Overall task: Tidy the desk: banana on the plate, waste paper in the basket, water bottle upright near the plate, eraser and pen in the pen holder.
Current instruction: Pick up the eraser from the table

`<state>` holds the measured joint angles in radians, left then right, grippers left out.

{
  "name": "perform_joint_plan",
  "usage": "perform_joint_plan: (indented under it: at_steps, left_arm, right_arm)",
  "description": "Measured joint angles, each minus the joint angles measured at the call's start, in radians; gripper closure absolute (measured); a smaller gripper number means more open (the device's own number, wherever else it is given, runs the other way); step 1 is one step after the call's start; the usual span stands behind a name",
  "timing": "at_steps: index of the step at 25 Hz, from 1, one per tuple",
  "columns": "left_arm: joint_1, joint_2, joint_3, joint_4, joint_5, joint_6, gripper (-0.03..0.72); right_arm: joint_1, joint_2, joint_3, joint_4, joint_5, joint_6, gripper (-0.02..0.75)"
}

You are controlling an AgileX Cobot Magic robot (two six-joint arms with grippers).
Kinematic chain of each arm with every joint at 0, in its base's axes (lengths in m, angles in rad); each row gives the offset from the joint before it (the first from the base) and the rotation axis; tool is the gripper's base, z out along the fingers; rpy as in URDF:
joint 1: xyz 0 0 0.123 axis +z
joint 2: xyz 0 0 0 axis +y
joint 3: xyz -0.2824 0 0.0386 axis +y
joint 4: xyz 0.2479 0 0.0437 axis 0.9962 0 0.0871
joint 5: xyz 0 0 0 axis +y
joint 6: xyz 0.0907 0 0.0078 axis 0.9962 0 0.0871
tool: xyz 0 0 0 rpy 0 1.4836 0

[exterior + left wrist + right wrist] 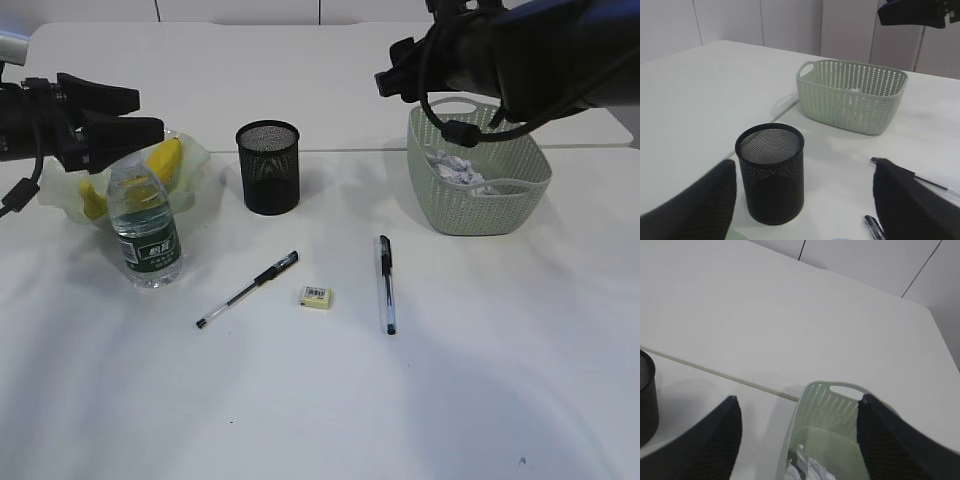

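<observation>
The banana (165, 158) lies on the pale plate (55, 190) at the left. The water bottle (146, 225) stands upright in front of the plate. My left gripper (128, 115) is open and empty, above the bottle and plate. The black mesh pen holder (268, 167) stands mid-table and shows in the left wrist view (771, 172). Two pens (248, 289) (386, 283) and a yellow eraser (316, 297) lie on the table. Crumpled waste paper (456, 167) is in the green basket (478, 210). My right gripper (395, 75) is open and empty above the basket's left rim.
A seam line (715, 372) crosses the white table behind the pen holder and basket. The basket (827, 407) fills the lower right wrist view, with paper (807, 465) inside. In the left wrist view the basket (852, 95) stands behind the pen holder.
</observation>
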<state>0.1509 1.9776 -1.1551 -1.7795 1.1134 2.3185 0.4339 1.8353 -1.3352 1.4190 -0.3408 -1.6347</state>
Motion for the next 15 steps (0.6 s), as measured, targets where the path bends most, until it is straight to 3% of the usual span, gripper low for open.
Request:
perform_joint_plan:
  at_steps: [9, 15]
  left_arm:
    - [0.0, -0.06, 0.0, 0.0, -0.082, -0.022, 0.095]
    - [0.05, -0.132, 0.0, 0.004, -0.098, -0.098, 0.097]
  right_arm:
    - [0.0, 0.0, 0.0, 0.116, -0.057, -0.046, 0.206]
    - [0.0, 0.0, 0.0, 0.286, -0.072, -0.219, 0.237]
